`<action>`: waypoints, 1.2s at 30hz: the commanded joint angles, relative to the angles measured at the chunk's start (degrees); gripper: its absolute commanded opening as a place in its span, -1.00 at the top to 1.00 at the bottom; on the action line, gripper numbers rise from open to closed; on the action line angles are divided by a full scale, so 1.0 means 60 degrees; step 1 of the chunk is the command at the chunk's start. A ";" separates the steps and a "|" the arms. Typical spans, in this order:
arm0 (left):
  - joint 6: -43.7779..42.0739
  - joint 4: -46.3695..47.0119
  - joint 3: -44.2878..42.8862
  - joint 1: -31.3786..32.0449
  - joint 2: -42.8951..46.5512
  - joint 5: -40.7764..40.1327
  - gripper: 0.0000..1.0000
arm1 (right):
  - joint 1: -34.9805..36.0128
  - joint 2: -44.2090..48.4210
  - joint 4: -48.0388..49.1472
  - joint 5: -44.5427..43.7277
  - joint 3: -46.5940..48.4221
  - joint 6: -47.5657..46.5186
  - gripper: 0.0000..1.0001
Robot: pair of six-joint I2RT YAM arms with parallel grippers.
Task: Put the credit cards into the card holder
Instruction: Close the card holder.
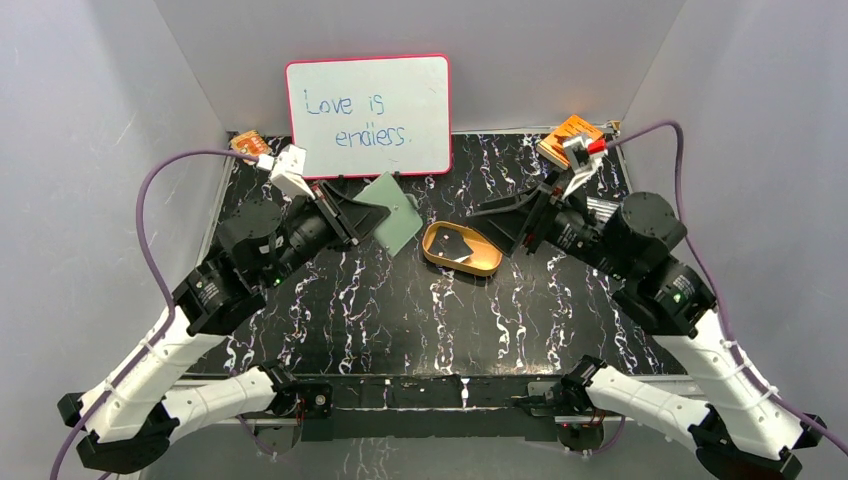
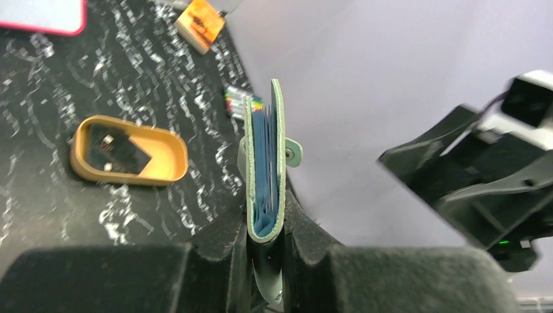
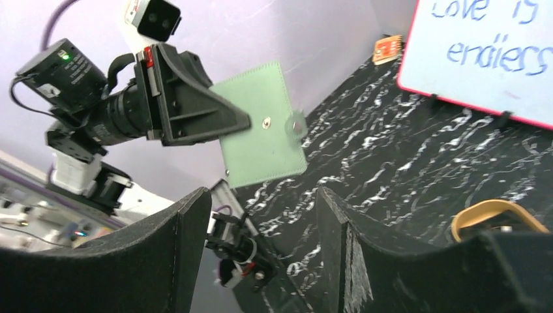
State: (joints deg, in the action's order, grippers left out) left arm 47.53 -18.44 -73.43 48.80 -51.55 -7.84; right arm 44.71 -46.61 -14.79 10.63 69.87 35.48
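Closest in, tray (image 1: 490, 264) with dark cards (image 1: 455, 246) lying inside. Just past its right end, right gripper (image 1: 497, 228) has fingers spread, nothing between them. Left of tray, left gripper (image 1: 372, 214) pinches green wallet (image 1: 397, 226) by one edge, wallet held on edge off the table (image 1: 340, 300), blue sleeves showing inside. At back, whiteboard (image 1: 368, 115) against the wall

Counts: 1 green wallet (image 1: 392, 225), 1 tan oval tray (image 1: 490, 262), 1 whiteboard (image 1: 368, 115), 2 orange packets (image 1: 247, 143) (image 1: 572, 133). Dark cards (image 2: 120, 155) in the tray: looks like 2 overlapping, exact number unclear. Blue sleeves (image 2: 264, 169) in wallet: several, can't count.
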 commanded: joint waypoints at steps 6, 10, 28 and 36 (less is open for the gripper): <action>-0.0278 -0.1968 -0.0612 -0.0017 -0.0339 -0.0142 1.00 | 0.0036 -0.2482 -0.2187 0.0058 0.2252 -0.2279 -0.28; -0.0436 -0.2036 -0.0806 -0.0012 -0.0493 -0.0008 1.00 | 0.0200 -0.3125 -0.1751 0.0654 0.2285 -0.2201 -0.18; -0.0583 -0.1891 -0.0760 -0.0017 -0.0486 0.0046 1.00 | 0.0517 -0.3136 -0.0205 0.0362 0.1012 -0.1301 0.11; -0.0553 -0.1782 -0.0596 -0.0014 -0.0345 0.0061 1.00 | 0.0517 -0.3159 0.0119 0.0415 0.0811 -0.0953 0.41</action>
State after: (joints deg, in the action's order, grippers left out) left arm 44.93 -31.33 -75.96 48.82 -55.42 -8.32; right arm 47.66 -67.00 -18.92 13.45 75.09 28.36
